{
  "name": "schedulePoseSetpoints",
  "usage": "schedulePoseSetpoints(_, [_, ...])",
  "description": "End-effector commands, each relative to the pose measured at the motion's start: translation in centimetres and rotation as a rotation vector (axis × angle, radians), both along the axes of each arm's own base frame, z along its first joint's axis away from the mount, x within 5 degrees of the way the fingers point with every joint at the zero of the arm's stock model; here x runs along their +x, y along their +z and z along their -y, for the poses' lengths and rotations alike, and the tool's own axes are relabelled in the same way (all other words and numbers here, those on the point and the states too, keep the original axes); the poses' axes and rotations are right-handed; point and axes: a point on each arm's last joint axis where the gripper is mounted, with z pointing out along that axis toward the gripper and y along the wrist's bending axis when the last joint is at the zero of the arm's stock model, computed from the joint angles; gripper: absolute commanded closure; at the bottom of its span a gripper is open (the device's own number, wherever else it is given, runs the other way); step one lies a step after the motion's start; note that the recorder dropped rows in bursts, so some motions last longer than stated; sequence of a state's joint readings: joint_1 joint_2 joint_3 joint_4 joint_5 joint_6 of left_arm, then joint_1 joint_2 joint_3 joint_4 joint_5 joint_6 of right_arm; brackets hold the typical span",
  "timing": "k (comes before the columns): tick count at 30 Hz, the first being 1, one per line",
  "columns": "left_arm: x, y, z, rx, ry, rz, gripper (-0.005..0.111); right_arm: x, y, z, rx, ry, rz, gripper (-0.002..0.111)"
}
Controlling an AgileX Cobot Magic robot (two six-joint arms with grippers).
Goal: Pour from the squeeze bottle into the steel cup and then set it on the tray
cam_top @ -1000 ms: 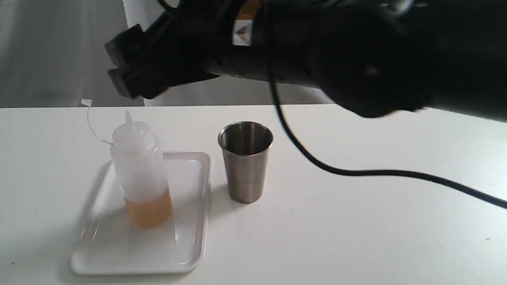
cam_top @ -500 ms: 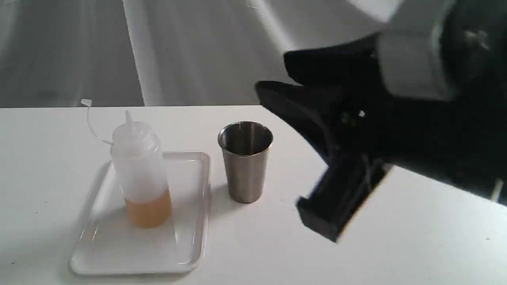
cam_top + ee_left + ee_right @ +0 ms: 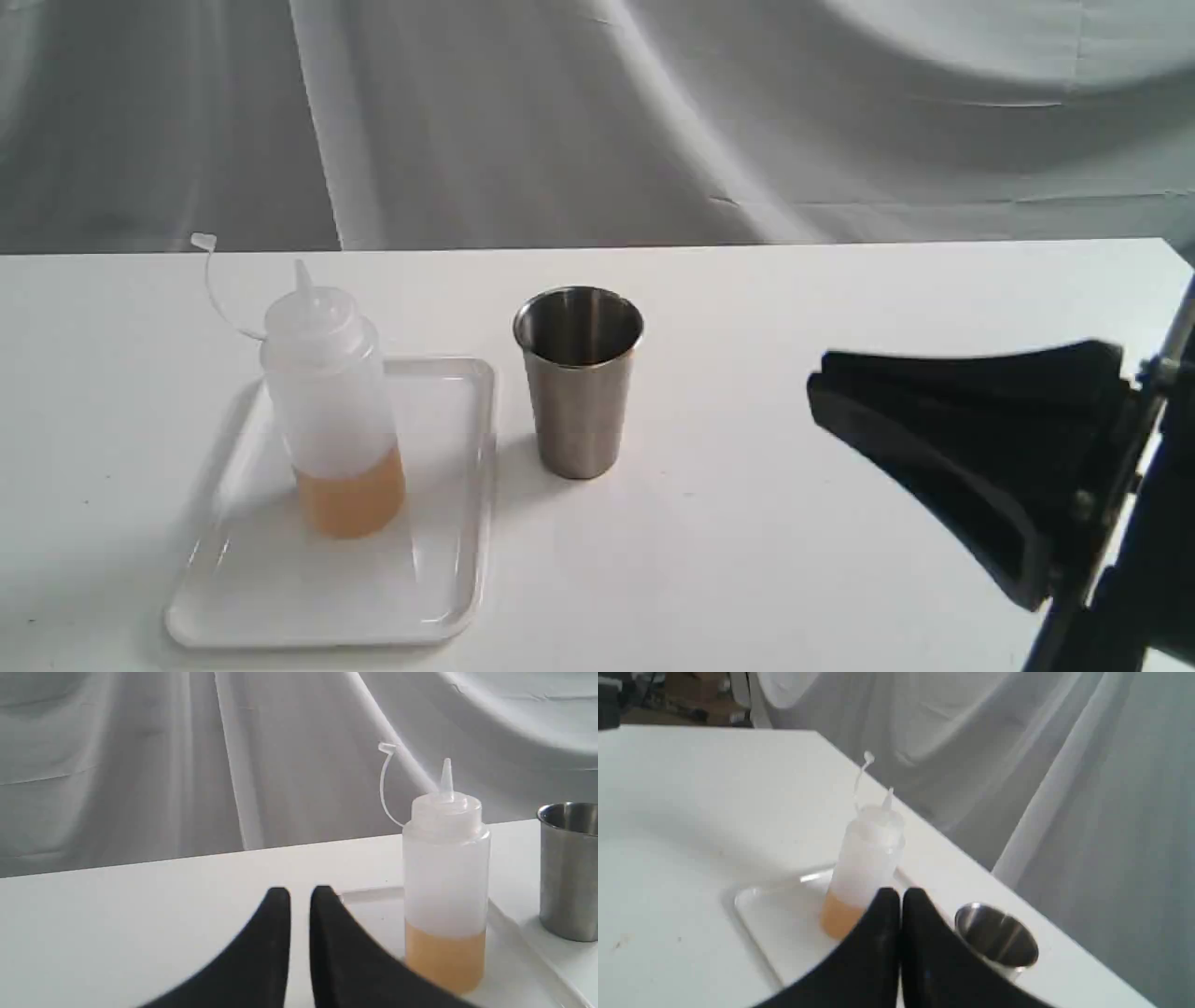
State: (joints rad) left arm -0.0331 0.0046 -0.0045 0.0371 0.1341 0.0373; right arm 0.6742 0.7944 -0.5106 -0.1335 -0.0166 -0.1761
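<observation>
Right hand (image 3: 816, 383): enters the exterior view from the right edge, well above the tabletop (image 3: 747, 560). Its fingers lie roughly level and point toward the steel cup (image 3: 579, 392), well apart from it. In the right wrist view the two black fingers are pressed together with only a hairline between them, and they hold nothing.

Left hand (image 3: 300, 897): seen only in its own wrist view. It sits level, well above the tabletop, with its fingers a narrow slit apart. Bare tabletop shows through the gap and nothing is gripped. It is near the squeeze bottle (image 3: 327, 401) but not touching it.

Squeeze bottle: upright on the tray (image 3: 448, 560), near the tray's middle. Amber liquid fills the bottom portion. The nozzle is uncapped and the cap strap arcs up and away from the cup.

Steel cup: upright on the tabletop just beside the tray's edge, not on it. Its contents cannot be made out.

Grey draped cloth (image 3: 653, 121) hangs behind the tabletop.
</observation>
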Motion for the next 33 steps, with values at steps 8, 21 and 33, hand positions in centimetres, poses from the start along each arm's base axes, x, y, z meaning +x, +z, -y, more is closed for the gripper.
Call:
schedulePoseSetpoints(8, [0.0, -0.1, 0.0, 0.0, -0.005, 0.002, 0.098, -0.4, -1.9, 0.3, 0.043, -0.03, -0.142, 0.108])
schedulePoseSetpoints(21, [0.0, -0.1, 0.0, 0.001, -0.005, 0.002, 0.098, -2.6, -3.8, 6.5, 0.121, -0.328, 0.003, 0.108])
schedulePoseSetpoints(33, [0.0, -0.1, 0.0, -0.001, -0.005, 0.002, 0.098, -6.8, -9.0, 10.3, 0.107, -0.643, 0.105, 0.108])
